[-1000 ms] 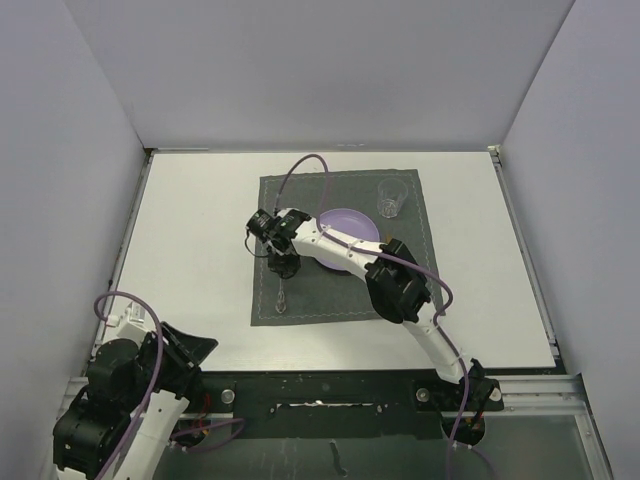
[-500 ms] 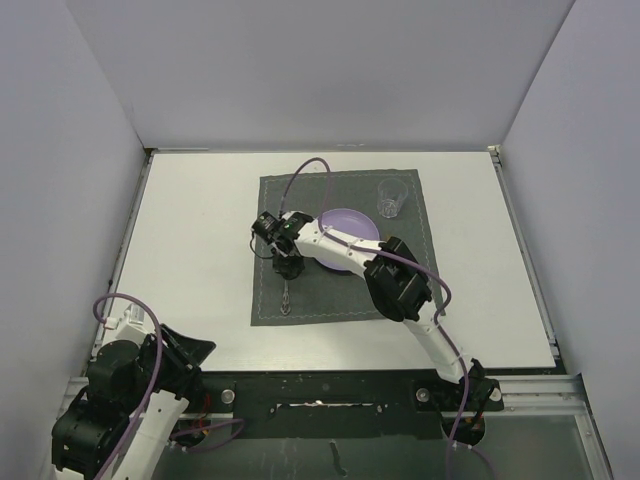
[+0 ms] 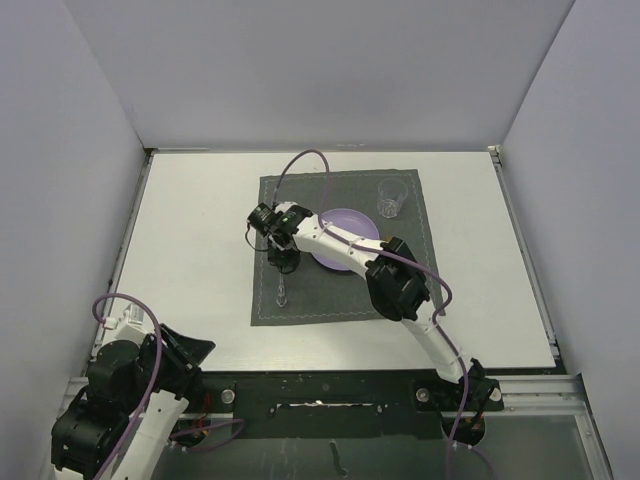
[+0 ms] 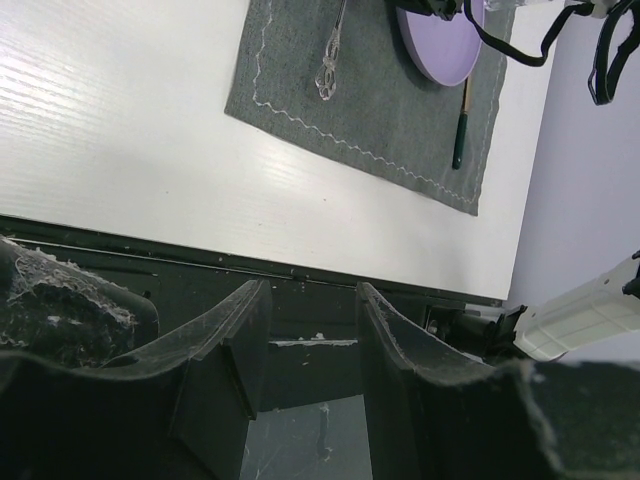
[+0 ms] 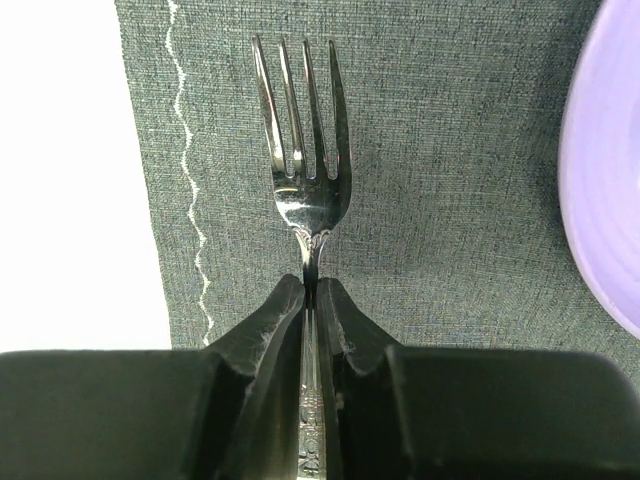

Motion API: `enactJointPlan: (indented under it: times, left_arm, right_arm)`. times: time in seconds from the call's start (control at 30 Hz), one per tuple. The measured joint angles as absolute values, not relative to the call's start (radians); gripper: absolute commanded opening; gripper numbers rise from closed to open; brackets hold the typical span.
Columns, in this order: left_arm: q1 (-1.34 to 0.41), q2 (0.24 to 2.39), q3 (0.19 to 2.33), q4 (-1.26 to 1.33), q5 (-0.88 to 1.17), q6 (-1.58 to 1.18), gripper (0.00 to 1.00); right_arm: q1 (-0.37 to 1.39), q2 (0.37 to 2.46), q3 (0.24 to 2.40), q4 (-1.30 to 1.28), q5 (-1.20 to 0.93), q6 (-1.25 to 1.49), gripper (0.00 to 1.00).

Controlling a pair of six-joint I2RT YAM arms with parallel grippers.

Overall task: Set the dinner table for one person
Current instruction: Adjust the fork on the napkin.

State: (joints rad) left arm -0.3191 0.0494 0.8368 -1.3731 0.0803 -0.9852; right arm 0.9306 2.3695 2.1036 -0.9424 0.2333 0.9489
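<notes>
the right pincer (image 5: 310,285) is clenched on a silver metal fork (image 5: 305,200), its two dark fingers meeting on the thin neck just below the tines. the fork sits over the left part of a dark grey stitched cloth placemat (image 3: 330,300), between the mat's white zigzag seam and a round lilac plate (image 3: 345,222), close to the plate but apart from it. whether the fork rests on the cloth or hangs just above it cannot be told. the mat lies on the large flat white rectangular counter (image 3: 190,230), and a clear drinking glass (image 3: 389,198) stands at the mat's far right corner.

the fork looks stiff, light and not fragile, but its polished steel is likely slippery. pinched at so narrow a spot, it could swing round the pads. a hold across the flat of the handle, a little further from the tines, would probably steady it better. it should drop only a hair when let go, so setting it down flat seems low risk.

the left pincer (image 4: 312,300) is parked at the near left edge, jaws apart, grasping nothing.
</notes>
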Motion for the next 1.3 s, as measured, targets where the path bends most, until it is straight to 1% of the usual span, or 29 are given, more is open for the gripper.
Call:
enactJointPlan:
  times: [0.4, 1.3]
  left_arm:
    - [-0.32, 0.049, 0.837, -1.373, 0.063, -0.985, 0.38]
    - [-0.333, 0.049, 0.837, -1.375, 0.049, -0.985, 0.38]
  right_arm:
    - [0.929, 2.419, 2.112, -0.954, 0.232, 0.904, 0.0]
    - [0.916, 2.419, 2.112, -0.936, 0.228, 0.894, 0.0]
